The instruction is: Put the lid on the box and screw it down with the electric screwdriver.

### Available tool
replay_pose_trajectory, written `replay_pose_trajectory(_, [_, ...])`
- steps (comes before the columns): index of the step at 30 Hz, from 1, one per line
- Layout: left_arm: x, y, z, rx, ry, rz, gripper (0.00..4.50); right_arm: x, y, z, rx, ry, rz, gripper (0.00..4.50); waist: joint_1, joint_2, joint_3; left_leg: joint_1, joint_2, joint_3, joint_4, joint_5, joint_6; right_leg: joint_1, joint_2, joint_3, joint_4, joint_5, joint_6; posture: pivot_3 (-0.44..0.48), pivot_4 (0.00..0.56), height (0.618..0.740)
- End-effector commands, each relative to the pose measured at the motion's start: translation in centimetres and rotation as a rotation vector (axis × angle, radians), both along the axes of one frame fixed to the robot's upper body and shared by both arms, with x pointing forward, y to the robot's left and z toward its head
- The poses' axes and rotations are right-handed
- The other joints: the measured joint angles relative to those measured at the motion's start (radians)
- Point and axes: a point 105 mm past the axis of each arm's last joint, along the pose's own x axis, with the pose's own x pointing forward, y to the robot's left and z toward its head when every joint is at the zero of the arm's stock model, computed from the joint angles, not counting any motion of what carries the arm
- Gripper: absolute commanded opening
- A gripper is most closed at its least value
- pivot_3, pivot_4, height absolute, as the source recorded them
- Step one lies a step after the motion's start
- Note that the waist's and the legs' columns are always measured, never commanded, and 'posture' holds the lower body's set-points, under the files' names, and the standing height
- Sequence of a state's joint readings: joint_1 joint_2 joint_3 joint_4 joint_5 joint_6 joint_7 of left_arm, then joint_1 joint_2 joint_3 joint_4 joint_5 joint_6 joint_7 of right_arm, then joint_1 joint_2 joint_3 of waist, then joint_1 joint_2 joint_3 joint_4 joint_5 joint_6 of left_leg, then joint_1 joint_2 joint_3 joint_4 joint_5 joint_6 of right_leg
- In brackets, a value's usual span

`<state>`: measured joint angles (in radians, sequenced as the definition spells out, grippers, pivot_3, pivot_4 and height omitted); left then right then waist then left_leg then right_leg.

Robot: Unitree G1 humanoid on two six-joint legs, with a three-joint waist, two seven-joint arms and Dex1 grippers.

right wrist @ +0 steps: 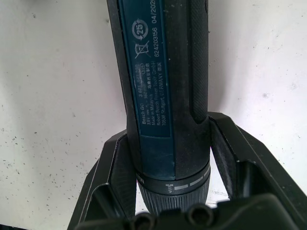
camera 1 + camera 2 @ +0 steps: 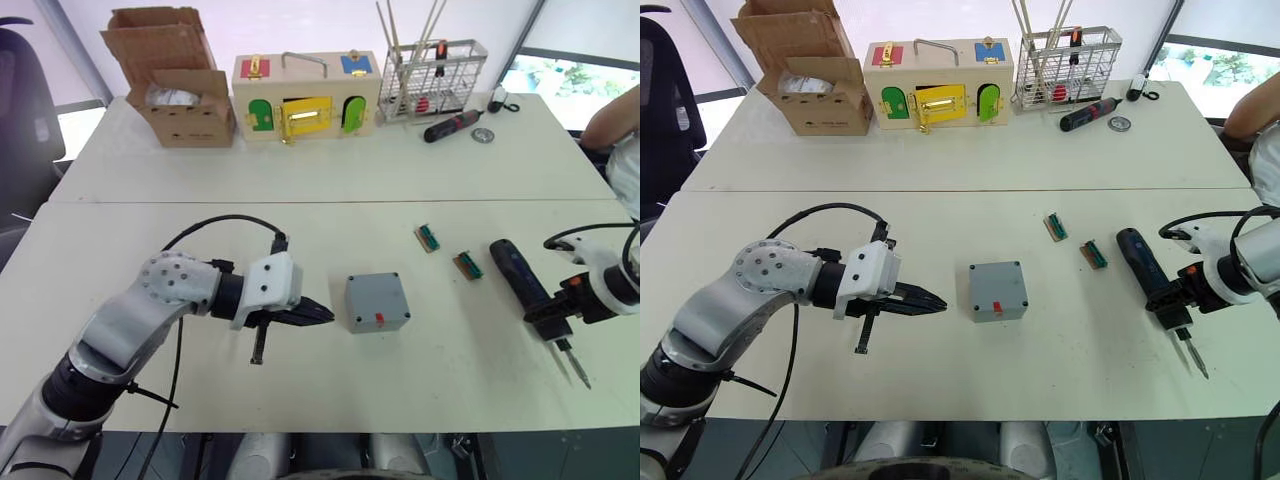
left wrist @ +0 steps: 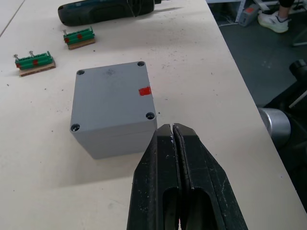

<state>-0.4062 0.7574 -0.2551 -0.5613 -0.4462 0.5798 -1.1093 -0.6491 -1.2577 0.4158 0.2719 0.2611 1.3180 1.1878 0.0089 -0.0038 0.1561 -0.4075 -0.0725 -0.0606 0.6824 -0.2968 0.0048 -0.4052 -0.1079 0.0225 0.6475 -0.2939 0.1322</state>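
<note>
The box (image 2: 378, 301) sits at the centre of the near table (image 2: 300, 240), with the lid (image 3: 111, 93) seated flush on top; the contents cannot be seen. A small red mark shows on its near side, and dark screw holes mark the lid's four corners.

At the far edge, at 11 o'clock from the box, an open cardboard box (image 2: 175, 90) holds a pale wrapped item. At 12 o'clock stands a wooden box (image 2: 305, 95) with coloured doors, and at 1 o'clock a wire basket (image 2: 432, 80) holds thin rods. A red-and-black screwdriver (image 2: 452, 125) lies in front of the basket.

The left gripper (image 2: 322, 315) lies at 9 o'clock from the box, just beside it without touching, forearm roughly level and pointing toward the box. Its fingers are pressed together and hold nothing (the left wrist view shows no gap between them).

The electric screwdriver (image 2: 522, 278) lies at 3 o'clock from the box, well apart, bit toward the near edge. The right gripper (image 2: 1168, 297) is clamped around its body near the collar. Two small green terminal blocks (image 2: 448, 251) lie between the box and the driver.
</note>
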Motion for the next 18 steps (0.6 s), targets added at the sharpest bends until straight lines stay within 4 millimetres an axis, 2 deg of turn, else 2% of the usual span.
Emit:
replay_pose_trajectory(1, [-0.1, -0.1, 0.5, -0.01, -0.028, -0.009, 0.0, -0.2, 0.1, -1.3, -0.007, 0.038, 0.009, 1.89, 0.0, -0.002, -0.001, 0.0, 0.0, 0.0, 0.0, 0.0, 0.0, 0.0, 0.0, 0.0, 0.0, 0.0, 0.0, 0.0, 0.15, 0.737])
replay_pose_trajectory(6, [0.2, 0.1, 0.3, -0.004, -0.02, 0.008, 0.0, 0.2, 0.0, -1.3, 0.006, 0.017, 0.006, 1.89, 0.0, -0.007, -0.004, 0.0, 0.0, 0.0, 0.0, 0.0, 0.0, 0.0, 0.0, 0.0, 0.0, 0.0, 0.0, 0.0, 0.15, 0.737])
replay_pose_trajectory(9, [0.7, 0.4, 0.4, -0.002, -0.016, 0.01, 0.0, 1.0, -0.2, 0.2, 0.041, -0.043, -0.011, 1.89, 0.0, -0.009, -0.004, 0.001, 0.0, 0.0, 0.0, 0.0, 0.0, 0.001, 0.0, 0.0, 0.0, 0.0, 0.0, 0.0, 0.15, 0.737])
replay_pose_trajectory(13, [1.9, 0.7, 0.6, 0.002, -0.016, -0.006, 0.0, 1.5, -0.5, 4.2, 0.108, -0.134, -0.031, 1.89, 0.001, 0.0, 0.001, 0.0, -0.001, 0.0, 0.0, 0.0, 0.0, 0.0, -0.001, 0.0, 0.0, 0.0, -0.001, 0.0, 0.15, 0.737])
replay_pose_trajectory(17, [3.2, 0.8, 0.6, 0.013, -0.02, -0.024, 0.0, 2.3, 0.0, 9.8, 0.203, -0.301, -0.09, 1.89, 0.002, 0.018, 0.009, -0.003, -0.002, 0.002, -0.001, 0.0, 0.0, -0.005, 0.0, 0.0, 0.001, 0.0, 0.0, 0.0, 0.15, 0.737])
replay_pose_trajectory(18, [3.5, 0.8, 0.6, 0.01, -0.018, -0.029, 0.0, 2.6, 0.4, 11.3, 0.259, -0.36, -0.119, 1.89, 0.002, 0.019, 0.009, -0.004, -0.002, 0.003, -0.002, 0.0, 0.0, -0.007, 0.0, 0.0, 0.002, 0.0, 0.0, 0.0, 0.15, 0.737])
